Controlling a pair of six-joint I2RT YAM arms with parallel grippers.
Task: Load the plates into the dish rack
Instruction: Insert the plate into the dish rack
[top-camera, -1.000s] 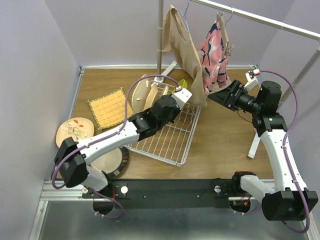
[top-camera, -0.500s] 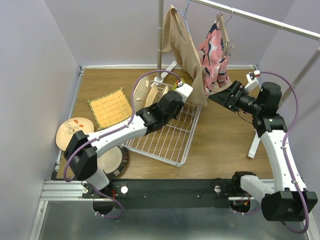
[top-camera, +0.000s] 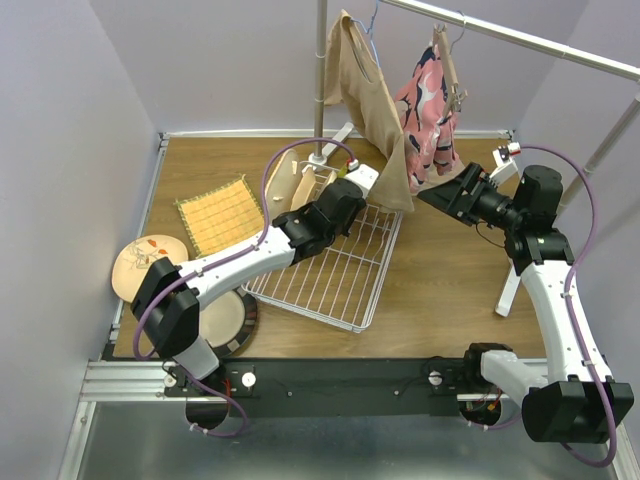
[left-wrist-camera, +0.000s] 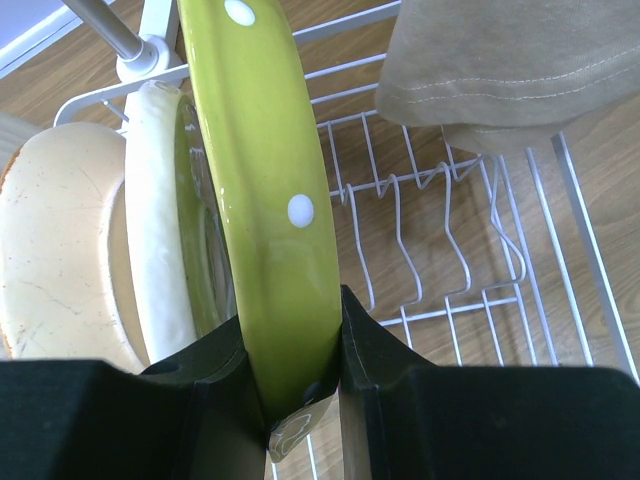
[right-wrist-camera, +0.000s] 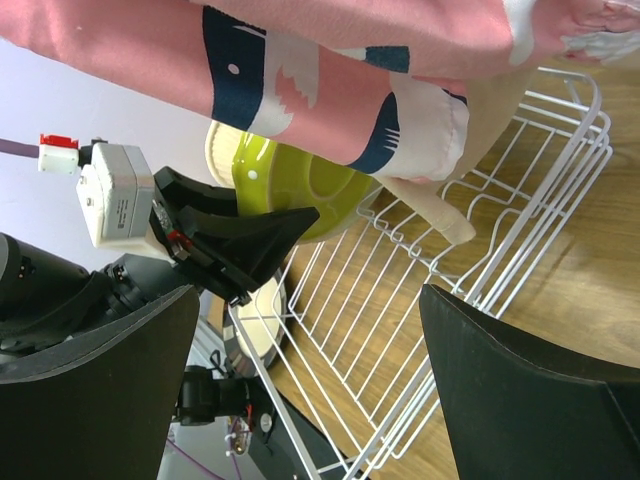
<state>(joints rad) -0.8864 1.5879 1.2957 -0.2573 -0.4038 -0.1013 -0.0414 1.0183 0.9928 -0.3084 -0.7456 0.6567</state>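
My left gripper is shut on the rim of the lime green plate with white dots and holds it upright over the far end of the white wire dish rack. The plate stands just right of two upright plates in the rack, a pale one and a cream one. The right wrist view shows the green plate and the left gripper above the rack. My right gripper is open and empty, right of the rack. A tan floral plate and a dark-rimmed plate lie on the table at the left.
A yellow woven mat lies left of the rack. A rail stand pole rises behind it, with a tan garment and a pink garment hanging low over the rack's far right corner. The tan garment's hem shows in the left wrist view.
My left gripper has moved a little farther back over the rack with the green plate, closer to the standing plates. The right arm has barely moved.
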